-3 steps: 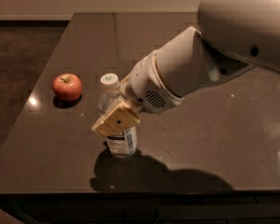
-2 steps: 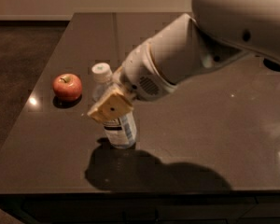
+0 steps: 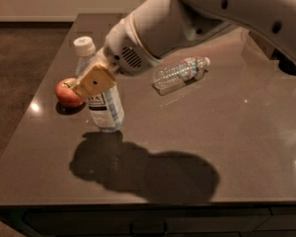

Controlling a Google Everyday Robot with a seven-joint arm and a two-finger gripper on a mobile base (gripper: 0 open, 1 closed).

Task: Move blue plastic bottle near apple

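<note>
Gripper (image 3: 92,83) contact is seen high on the blue plastic bottle (image 3: 106,110): one tan pad is pressed across its front below the shoulder and the other finger is hidden behind the plastic, so the bottle is judged to be clamped.

Nearest the camera, a broad shadow (image 3: 143,169) is cast on the table (image 3: 227,132), with the bottle well in from the front edge, so a fall off that edge is not expected.

Just behind the shadow, the bottle is held tilted, its white cap (image 3: 84,46) leaning to the left of frame and its base low over the table or resting on it; which cannot be told. If the bottle is released at this tilt, it may topple. If it is pushed down while leaning, the base may skid out from under the grip.

Just beside the bottle's label, on the left of frame, the apple (image 3: 67,94) is found touching it or nearly so. A further push that way could roll the apple toward the table's side edge, which lies close by.

Farther back, a slim clear bottle (image 3: 180,74) lies on its side under the arm (image 3: 158,31); it could be clipped and sent rolling if the arm is lowered on retreat.
</note>
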